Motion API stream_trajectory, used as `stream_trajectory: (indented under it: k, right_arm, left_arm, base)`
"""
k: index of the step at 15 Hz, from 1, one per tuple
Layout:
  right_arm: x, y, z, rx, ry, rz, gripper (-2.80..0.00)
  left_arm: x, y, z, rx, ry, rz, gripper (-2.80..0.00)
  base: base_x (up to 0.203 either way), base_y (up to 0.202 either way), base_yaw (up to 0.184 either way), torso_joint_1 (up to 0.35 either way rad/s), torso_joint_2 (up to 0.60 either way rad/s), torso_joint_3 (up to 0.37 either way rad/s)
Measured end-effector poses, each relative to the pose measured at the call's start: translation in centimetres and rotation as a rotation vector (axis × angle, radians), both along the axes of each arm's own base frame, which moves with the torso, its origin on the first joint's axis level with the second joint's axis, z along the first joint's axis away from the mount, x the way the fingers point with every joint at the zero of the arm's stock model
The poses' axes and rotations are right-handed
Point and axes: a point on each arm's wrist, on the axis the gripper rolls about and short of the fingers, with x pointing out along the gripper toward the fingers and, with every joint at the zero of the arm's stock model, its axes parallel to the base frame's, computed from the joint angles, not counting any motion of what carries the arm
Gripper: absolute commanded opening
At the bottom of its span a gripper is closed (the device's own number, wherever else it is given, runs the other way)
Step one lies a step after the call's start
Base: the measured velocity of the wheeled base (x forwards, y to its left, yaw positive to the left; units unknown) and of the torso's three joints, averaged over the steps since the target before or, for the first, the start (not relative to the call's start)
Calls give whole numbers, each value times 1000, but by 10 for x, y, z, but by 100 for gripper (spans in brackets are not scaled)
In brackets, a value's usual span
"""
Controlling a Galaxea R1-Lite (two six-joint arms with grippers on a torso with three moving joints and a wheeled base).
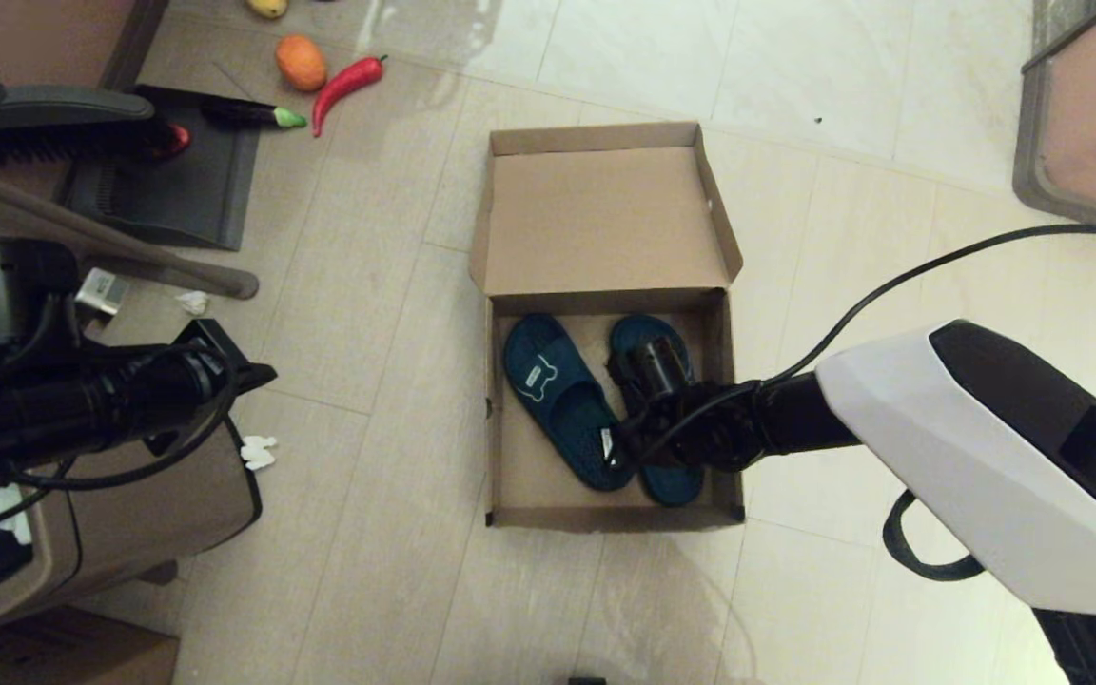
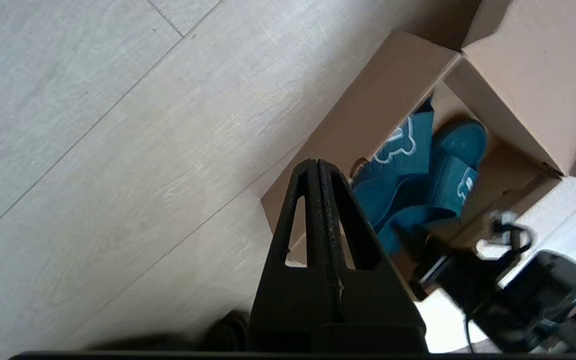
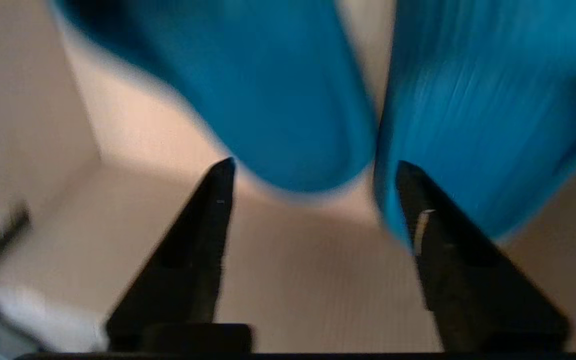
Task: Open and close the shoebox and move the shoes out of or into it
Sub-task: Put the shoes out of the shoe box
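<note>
Nearest in the head view is the right arm's white shell, reaching from the right into the open shoebox (image 1: 605, 219), which sits on the tiled floor (image 1: 367, 533) with its lid folded flat away from the robot. The shoes (image 1: 562, 400) lie side by side inside, toes toward the lid, and the right gripper (image 1: 629, 433) hangs low over their heel ends. The left gripper (image 1: 225, 366) is parked off at the left above a tan bin (image 1: 129, 523); beyond it lie a toy chilli (image 1: 346, 88) and an orange fruit (image 1: 301, 62).

From the left wrist, the left gripper (image 2: 318, 170) fills the foreground, its fingers pressed together on nothing — past it the shoebox (image 2: 368, 115) shows the blue pair (emblems on the straps visible).

From the right wrist, the right gripper (image 3: 313, 175) has its fingers (image 3: 208, 225) spread wide, the heel ends of both shoes (image 3: 288, 100) just ahead, one fingertip right against the edge of one sole — nothing pinched.
</note>
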Motion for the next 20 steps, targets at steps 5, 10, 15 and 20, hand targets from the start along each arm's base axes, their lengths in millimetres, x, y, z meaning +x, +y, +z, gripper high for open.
stream_trajectory:
  k: [5, 10, 15, 20]
  right_arm:
    - [40, -9, 9, 13, -83, -68, 0]
    - [52, -11, 6, 61, -142, -102, 0]
    - [53, -2, 5, 99, -197, -92, 0]
    - [55, 13, -8, 117, -272, -110, 0]
  left_arm:
    - [6, 4, -7, -2, 5, 13, -280]
    - [8, 4, -12, -2, 22, 13, -280]
    - [7, 3, -12, -2, 24, 13, -280]
    - [5, 4, -11, -32, 26, 26, -280]
  base:
    - [0, 0, 0, 0, 0, 0]
    - [0, 0, 0, 0, 0, 0]
    - [0, 0, 0, 0, 0, 0]
    - [0, 0, 0, 0, 0, 0]
